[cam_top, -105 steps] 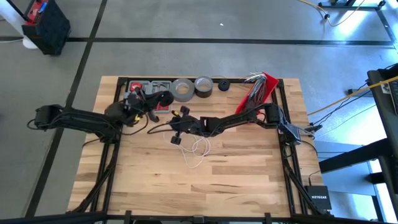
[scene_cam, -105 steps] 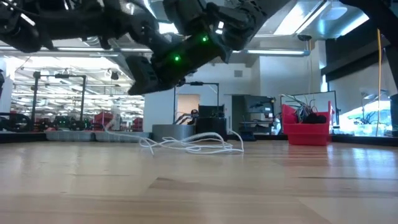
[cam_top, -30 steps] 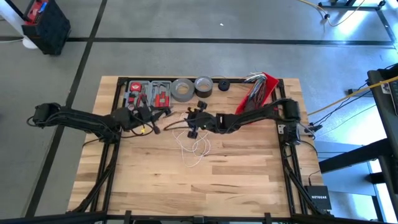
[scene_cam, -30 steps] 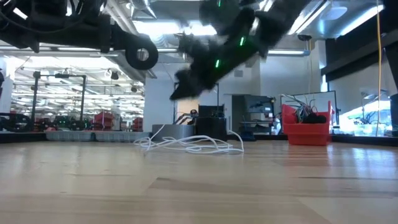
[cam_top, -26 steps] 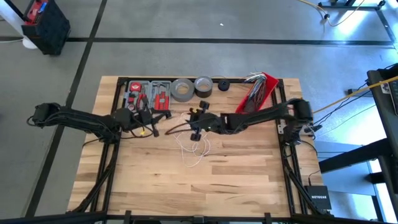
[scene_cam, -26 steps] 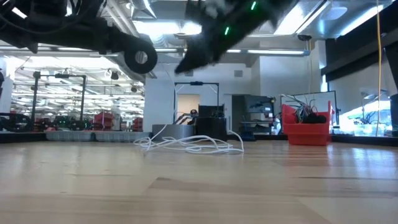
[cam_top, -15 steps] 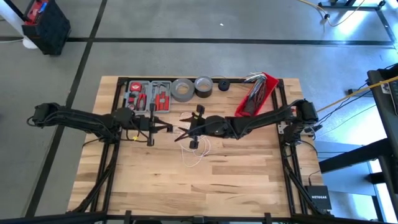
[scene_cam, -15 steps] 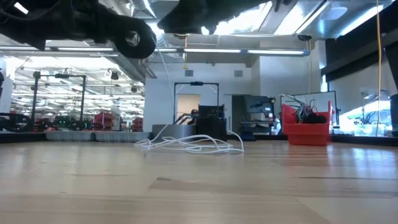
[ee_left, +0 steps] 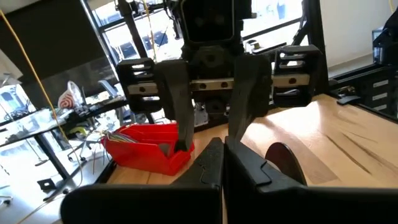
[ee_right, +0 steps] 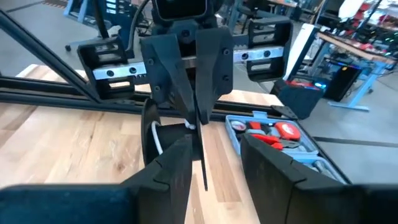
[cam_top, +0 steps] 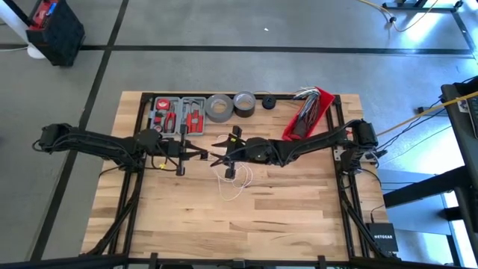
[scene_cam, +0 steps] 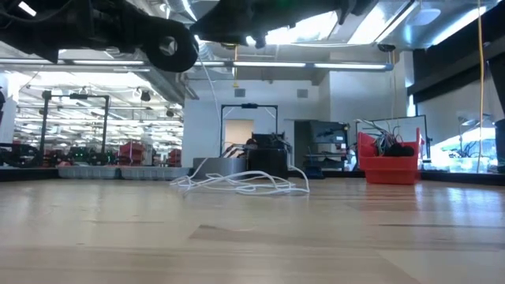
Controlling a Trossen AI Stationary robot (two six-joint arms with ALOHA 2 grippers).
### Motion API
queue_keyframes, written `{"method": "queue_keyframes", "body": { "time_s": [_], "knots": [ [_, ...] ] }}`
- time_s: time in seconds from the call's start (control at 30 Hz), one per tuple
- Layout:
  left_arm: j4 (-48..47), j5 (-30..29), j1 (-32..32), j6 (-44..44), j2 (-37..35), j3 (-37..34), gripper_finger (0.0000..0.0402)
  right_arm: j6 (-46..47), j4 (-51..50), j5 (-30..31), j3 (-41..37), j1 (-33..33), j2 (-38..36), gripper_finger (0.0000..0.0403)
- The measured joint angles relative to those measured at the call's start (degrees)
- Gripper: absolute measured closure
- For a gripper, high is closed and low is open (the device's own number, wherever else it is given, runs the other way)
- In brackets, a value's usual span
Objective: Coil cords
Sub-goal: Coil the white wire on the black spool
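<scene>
One white cord (cam_top: 233,179) lies in a loose tangle mid-surface (cam_top: 284,217), one end pinched in the closed jaws of the left gripper (cam_top: 208,155). The right gripper (cam_top: 217,159) faces it tip to tip, jaws open. Two grey tape rolls (cam_top: 219,107) sit far.

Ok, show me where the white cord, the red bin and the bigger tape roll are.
white cord (cam_top: 237,182): high view, on its loose loops on the table.
red bin (cam_top: 317,101): high view, on its red wall.
bigger tape roll (cam_top: 219,107): high view, on its grey ring.
</scene>
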Motion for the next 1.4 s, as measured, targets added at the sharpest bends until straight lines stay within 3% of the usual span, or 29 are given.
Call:
{"method": "queue_keyframes", "body": {
  "time_s": [0.37,0.5,0.7,0.97,1.13,1.27,1.4],
  "knots": [
    [0.36,0.14,0.0,-0.05,0.0,0.0,0.0401,0.1,3.25,-0.25,0.28,-1.11,3.19,0.0268],
    [0.11,0.15,0.0,-0.19,0.0,0.02,0.0402,0.19,3.5,-1.2,0.31,-1.09,3.21,0.0305],
    [-0.21,0.26,-0.02,-0.45,0.0,0.02,0.0401,-0.67,3.44,-2.88,0.31,-1.06,3.21,0.039],
    [-0.1,-1.38,-0.07,-1.24,0.04,0.0,0.0399,-0.81,2.84,-2.59,0.33,-1.0,3.13,0.0395],
    [-2.1,-10.53,-0.03,-1.69,-1.89,0.02,0.0358,-1.88,0.83,2.22,0.31,-1.05,2.02,0.0391],
    [-7.15,-13.48,-0.07,-0.83,-5.99,0.11,0.0311,-1.94,-1.26,4.69,0.31,0.4,-0.79,0.0397],
    [-11.49,-17.4,0.06,0.41,-9.83,0.11,0.028,-5.01,-0.67,11.92,0.31,3.46,-3.35,0.0395]
  ]
}}
